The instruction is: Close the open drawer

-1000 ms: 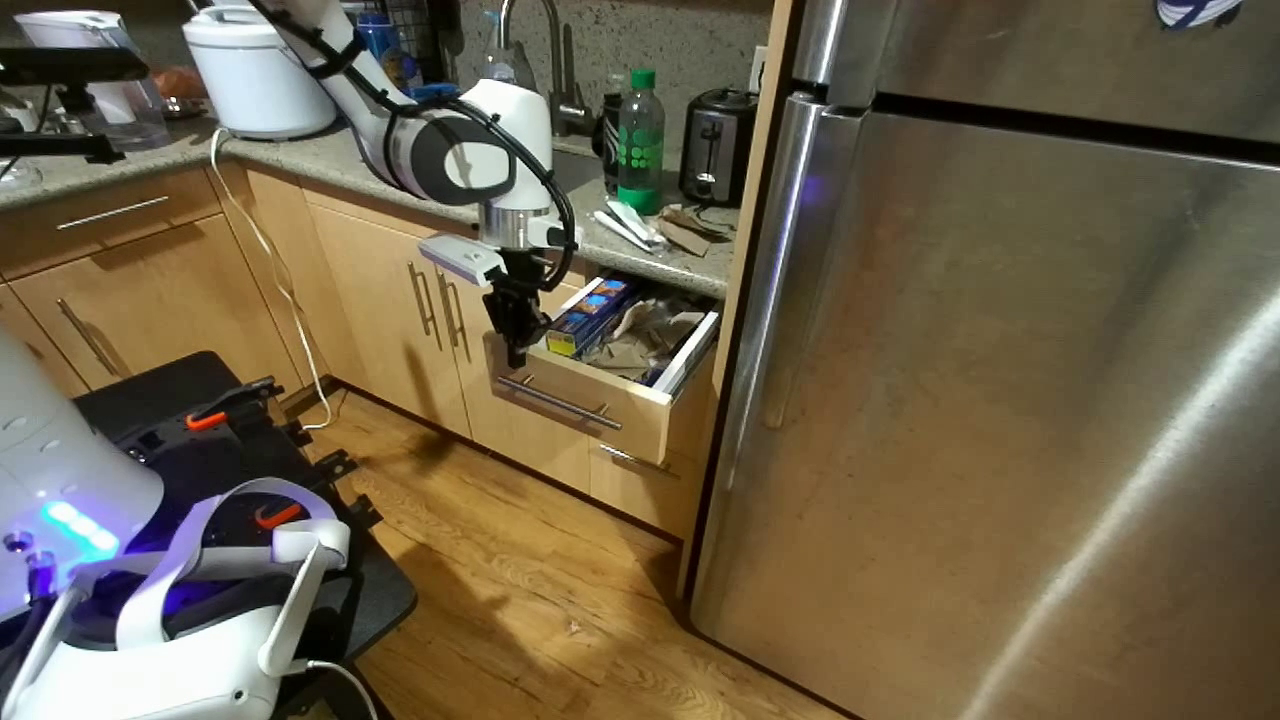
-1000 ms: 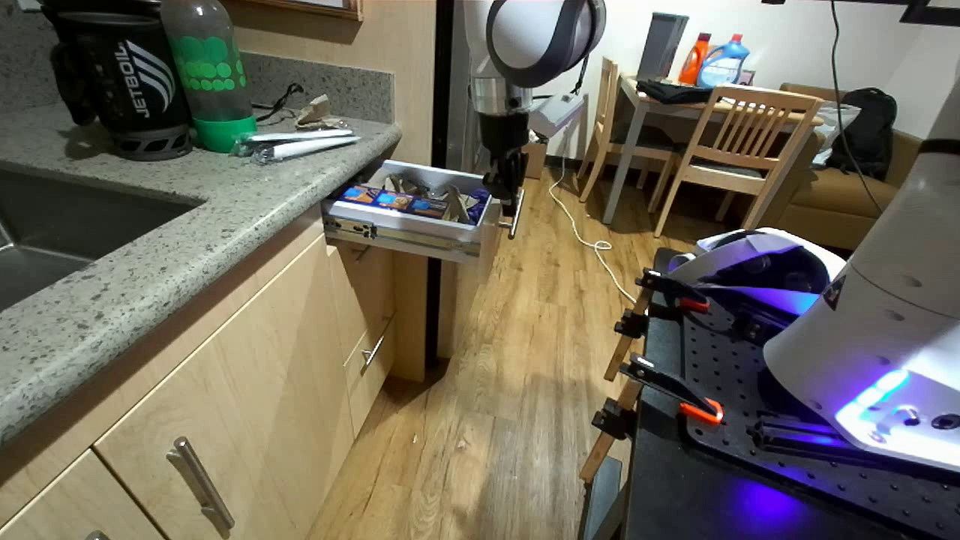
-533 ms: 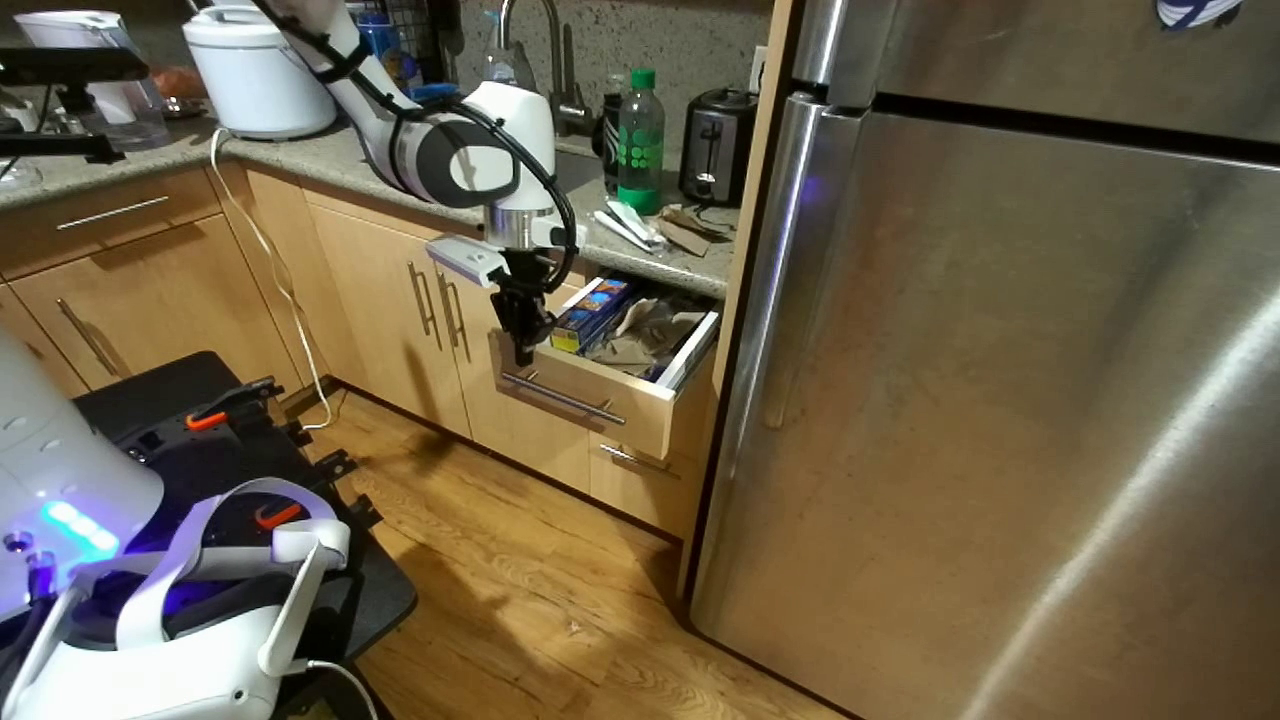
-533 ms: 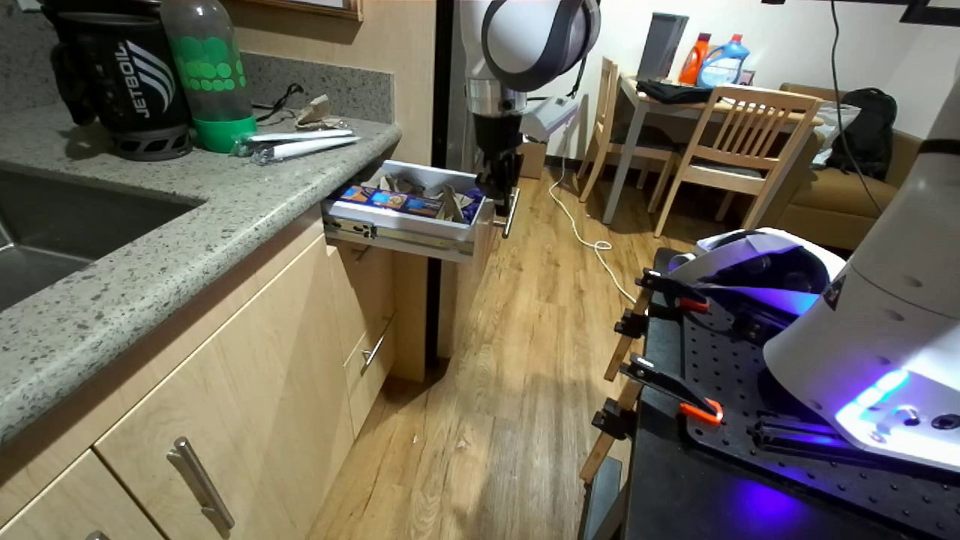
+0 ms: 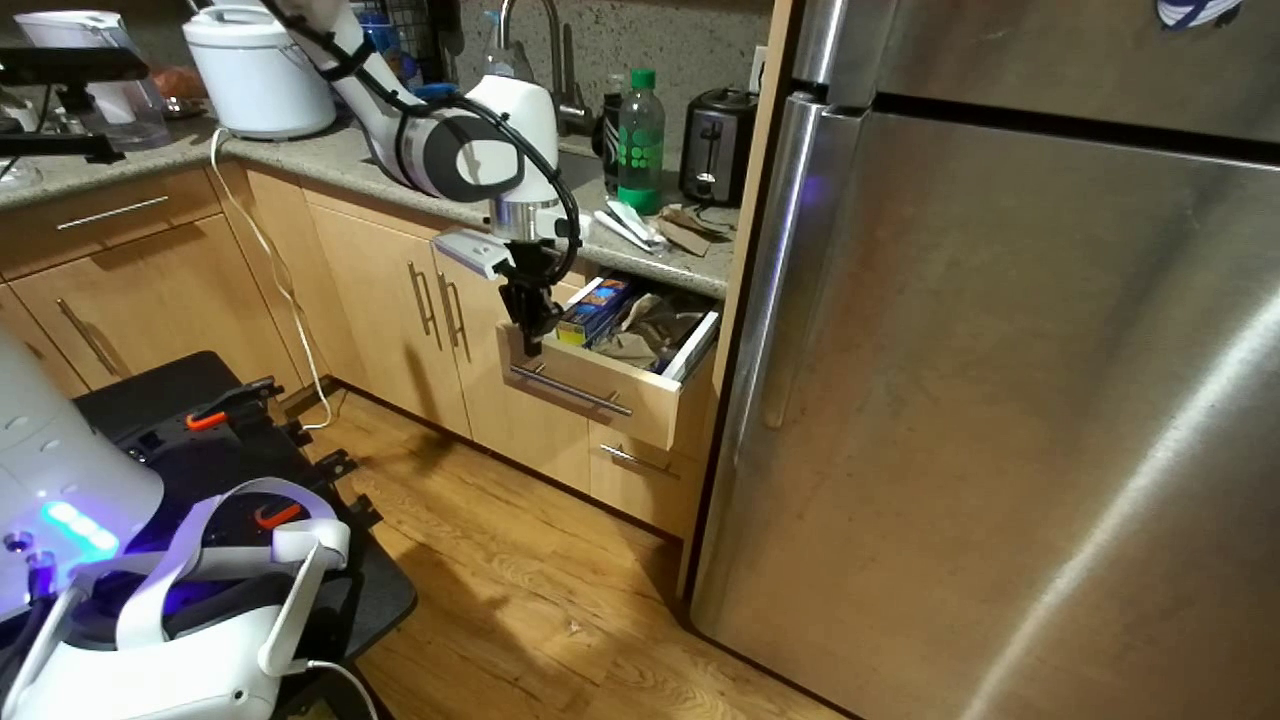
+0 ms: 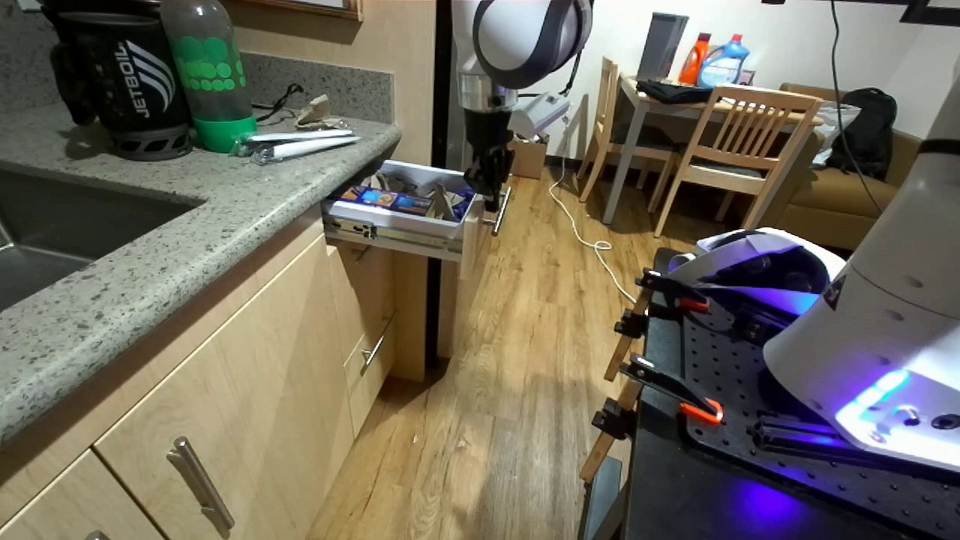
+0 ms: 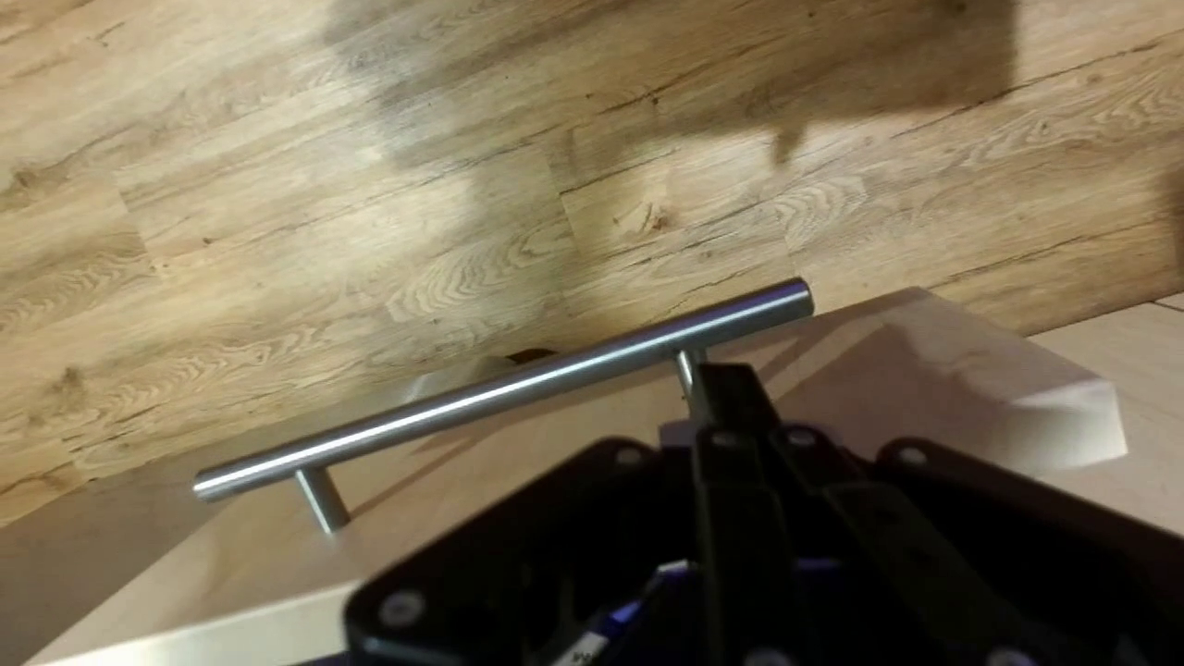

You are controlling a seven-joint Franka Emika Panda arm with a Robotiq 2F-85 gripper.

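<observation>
The shallow light-wood drawer (image 5: 650,395) stands partly open under the counter, beside the fridge. Its white side (image 6: 412,223) shows in an exterior view. A blue box (image 5: 592,312) and brown paper (image 5: 655,325) lie inside. Its metal bar handle (image 7: 518,387) crosses the wrist view. My gripper (image 5: 534,347) is at the outer face of the drawer front, near the handle's left end. In the wrist view my gripper (image 7: 731,393) is shut and empty, its tips beside a handle post (image 7: 684,368). Contact with the front appears likely, but the touching spot is hidden.
The counter edge (image 6: 300,202) overhangs the drawer. The steel fridge (image 5: 1000,350) stands right beside it. A deeper drawer front (image 5: 640,490) lies below. A green-capped bottle (image 5: 641,145) and toaster (image 5: 718,148) stand on the counter. Cabinet handles (image 5: 450,310) stick out nearby.
My gripper has moved toward the cabinet, and the drawer has slid a little further in with it. The gripper stays shut at the front near the handle.
</observation>
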